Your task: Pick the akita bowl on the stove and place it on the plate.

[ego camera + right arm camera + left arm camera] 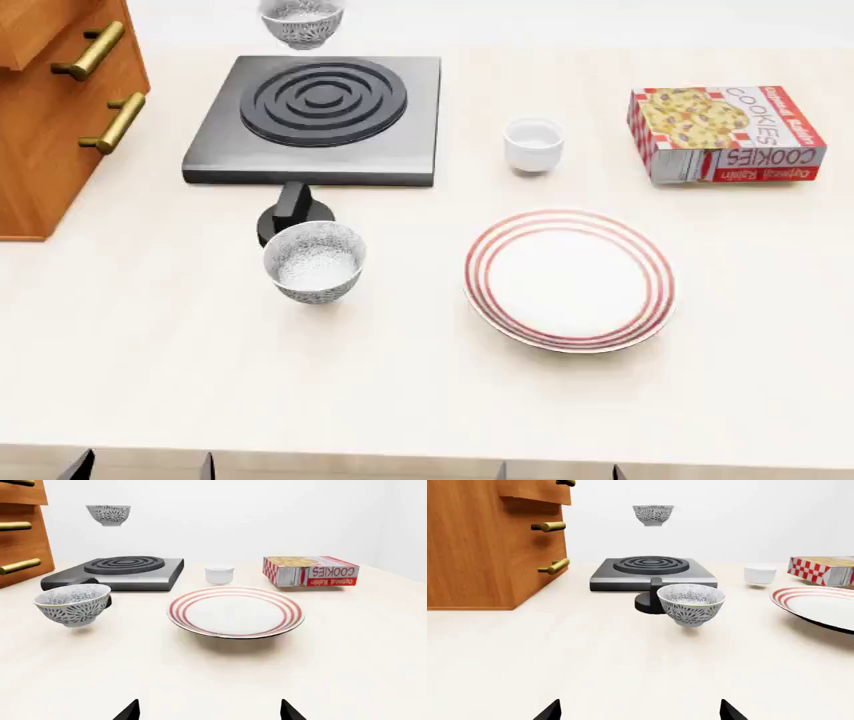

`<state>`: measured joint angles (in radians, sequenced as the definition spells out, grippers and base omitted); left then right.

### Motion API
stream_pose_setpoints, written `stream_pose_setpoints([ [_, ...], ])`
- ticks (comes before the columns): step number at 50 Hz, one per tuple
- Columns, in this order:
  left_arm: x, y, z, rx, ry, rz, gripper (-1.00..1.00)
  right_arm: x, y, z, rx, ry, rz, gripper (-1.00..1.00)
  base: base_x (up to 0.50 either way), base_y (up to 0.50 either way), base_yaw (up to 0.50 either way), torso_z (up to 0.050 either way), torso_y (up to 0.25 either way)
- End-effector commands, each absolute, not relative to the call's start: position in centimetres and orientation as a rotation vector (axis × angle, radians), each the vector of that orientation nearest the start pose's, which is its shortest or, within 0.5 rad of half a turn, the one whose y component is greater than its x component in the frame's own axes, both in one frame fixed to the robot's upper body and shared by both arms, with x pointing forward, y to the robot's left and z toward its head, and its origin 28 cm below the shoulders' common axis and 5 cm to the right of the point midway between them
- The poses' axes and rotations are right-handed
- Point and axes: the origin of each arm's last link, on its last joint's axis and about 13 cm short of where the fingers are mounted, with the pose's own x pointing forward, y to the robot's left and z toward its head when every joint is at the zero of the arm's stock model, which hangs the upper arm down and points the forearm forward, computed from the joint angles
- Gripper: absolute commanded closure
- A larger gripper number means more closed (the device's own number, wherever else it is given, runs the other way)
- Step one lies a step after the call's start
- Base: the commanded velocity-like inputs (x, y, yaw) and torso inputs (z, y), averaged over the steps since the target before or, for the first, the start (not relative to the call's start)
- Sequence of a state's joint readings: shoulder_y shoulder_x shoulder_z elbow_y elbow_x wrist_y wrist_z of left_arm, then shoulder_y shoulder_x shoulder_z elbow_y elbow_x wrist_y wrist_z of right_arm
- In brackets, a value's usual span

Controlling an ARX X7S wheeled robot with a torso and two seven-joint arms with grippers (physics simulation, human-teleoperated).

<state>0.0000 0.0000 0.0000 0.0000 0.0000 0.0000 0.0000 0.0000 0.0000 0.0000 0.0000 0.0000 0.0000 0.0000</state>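
Nothing is done yet, I judge. The akita bowl (302, 20) hangs above the stove's (315, 118) far edge. Both my hands are released and hold nothing; the plate (570, 279) right of the stove is bare.

My head camera looks steeply down over the table (160, 380). Both my wrist cameras sit low, facing forward across it. All three share the stove (320, 115) and plate (570, 280).

The only readable lettering is on the flat rectangular cardboard box with red-and-white checkered sides (725, 132) at the upper right of the head view. Its side facing the camera carries "COOKIES" in red capitals, with a smaller line below that seems to read "Oatmeal Raisin". The same "COOKIES" shows on the box's side in the right wrist view (311, 571).
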Motion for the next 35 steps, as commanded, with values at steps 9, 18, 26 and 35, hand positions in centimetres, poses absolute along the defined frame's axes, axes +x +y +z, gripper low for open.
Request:
stream_pose_setpoints([
  [9, 21.1, 20.5, 1.5, 0.001, -0.018, -0.006, -1.00, 21.1, -9.7, 1.2, 0.003, 0.000, 0.000, -1.00, 0.00, 0.00, 0.00, 0.000, 0.000],
  [18, 21.0, 20.4, 1.3, 0.013, -0.026, -0.015, -1.00, 21.0, -9.7, 1.2, 0.005, 0.001, 0.001, -1.00, 0.00, 0.00, 0.00, 0.000, 0.000],
  [26, 21.0, 20.5, 1.5, 0.008, -0.026, -0.012, -1.00, 21.1, -9.7, 1.1, 0.007, 0.003, 0.002, -1.00, 0.00, 0.00, 0.00, 0.000, 0.000],
  [35, 21.0, 20.4, 1.4, 0.010, -0.023, -0.013, -1.00, 22.9, -9.3, 3.6, -0.077, 0.039, 0.005, -1.00, 0.00, 0.00, 0.00, 0.000, 0.000],
])
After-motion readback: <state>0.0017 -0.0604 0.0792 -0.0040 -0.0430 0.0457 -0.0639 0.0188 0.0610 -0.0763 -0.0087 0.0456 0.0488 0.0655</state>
